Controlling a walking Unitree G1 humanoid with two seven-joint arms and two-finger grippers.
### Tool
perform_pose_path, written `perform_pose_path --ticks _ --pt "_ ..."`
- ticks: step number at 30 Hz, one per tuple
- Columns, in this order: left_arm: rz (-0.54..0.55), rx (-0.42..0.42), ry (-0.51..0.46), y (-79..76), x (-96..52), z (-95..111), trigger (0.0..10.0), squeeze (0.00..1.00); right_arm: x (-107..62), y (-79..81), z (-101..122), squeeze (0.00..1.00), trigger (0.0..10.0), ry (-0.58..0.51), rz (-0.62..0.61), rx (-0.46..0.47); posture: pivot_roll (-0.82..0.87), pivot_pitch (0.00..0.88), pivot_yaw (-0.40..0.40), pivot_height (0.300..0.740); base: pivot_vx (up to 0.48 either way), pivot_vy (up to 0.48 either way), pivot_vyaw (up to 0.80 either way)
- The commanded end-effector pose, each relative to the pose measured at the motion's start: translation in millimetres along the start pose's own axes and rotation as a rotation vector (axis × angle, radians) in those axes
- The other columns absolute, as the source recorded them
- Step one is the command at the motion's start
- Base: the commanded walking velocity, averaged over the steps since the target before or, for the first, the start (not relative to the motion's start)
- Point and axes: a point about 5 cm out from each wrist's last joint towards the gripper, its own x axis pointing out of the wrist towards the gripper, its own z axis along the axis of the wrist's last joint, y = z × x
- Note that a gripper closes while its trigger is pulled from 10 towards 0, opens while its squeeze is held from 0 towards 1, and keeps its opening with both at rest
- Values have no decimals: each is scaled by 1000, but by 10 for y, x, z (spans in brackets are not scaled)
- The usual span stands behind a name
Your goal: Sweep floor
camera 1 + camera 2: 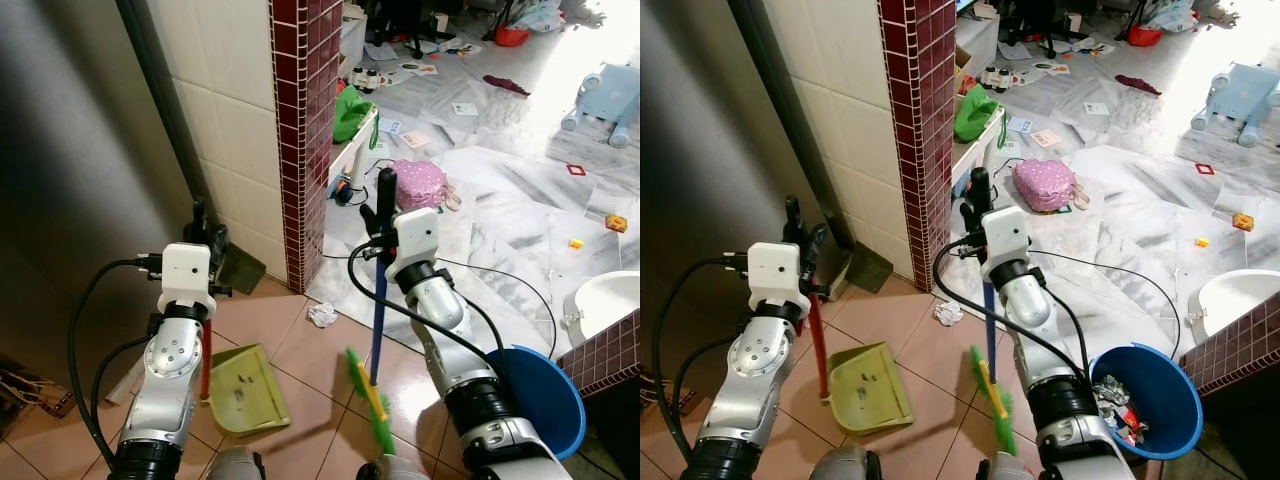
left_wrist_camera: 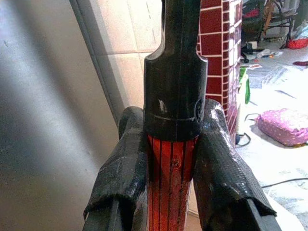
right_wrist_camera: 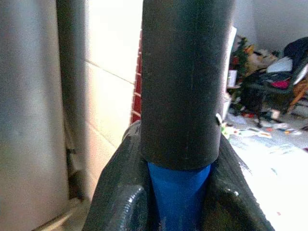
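Left eye view: the crumpled paper (image 1: 322,315) lies on the tiles just beyond the green dustpan (image 1: 243,390), near the red brick pillar (image 1: 302,130). The right tool (image 1: 380,232) is pinched on the blue broom (image 1: 377,330), its bristles set down beside the dustpan. The left tool (image 1: 207,240) is pinched on the dustpan's red handle (image 2: 169,183). The paper is best drawn toward the dustpan in short strokes, the pan's lip, probably flat, being kept pressed down.

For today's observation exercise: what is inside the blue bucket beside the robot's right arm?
The blue bucket holds a heap of mixed rubbish: scraps and wrappers in dark, white and reddish colours. The pieces are too small to name, and the bucket's bottom beneath the heap is covered.
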Motion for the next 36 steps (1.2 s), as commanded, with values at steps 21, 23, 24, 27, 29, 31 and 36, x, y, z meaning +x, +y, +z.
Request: perform_pose_path --ticks 21,23,24,27,29,31,36 --pt "8 -6 -82 34 48 101 10000 0 123 -69 228 0 10000 -116 -38 -89 -14 10 -21 740 333 0 111" --pt "9 -7 -82 28 51 101 10000 0 126 -69 229 0 10000 -117 -38 -91 -14 9 -21 740 433 0 0" --pt "9 -7 -82 28 51 101 10000 0 126 -69 229 0 10000 -117 -38 -91 -14 9 -21 740 431 0 0" --pt "10 -10 -84 26 50 101 10000 0 125 -63 231 0 10000 -119 -34 -99 -16 8 -22 740 430 0 0" --pt "10 -10 -84 25 49 100 10000 0 122 -60 233 0 10000 -120 -32 -109 -16 8 -22 740 431 0 0" --pt "13 -11 -82 23 49 99 10000 0 124 -60 237 0 10000 -122 -27 -114 -15 9 -22 740 422 0 600" --pt "27 -8 -67 31 50 76 10000 0 127 -71 228 0 10000 -118 -32 -101 -18 11 -24 740 272 0 320"
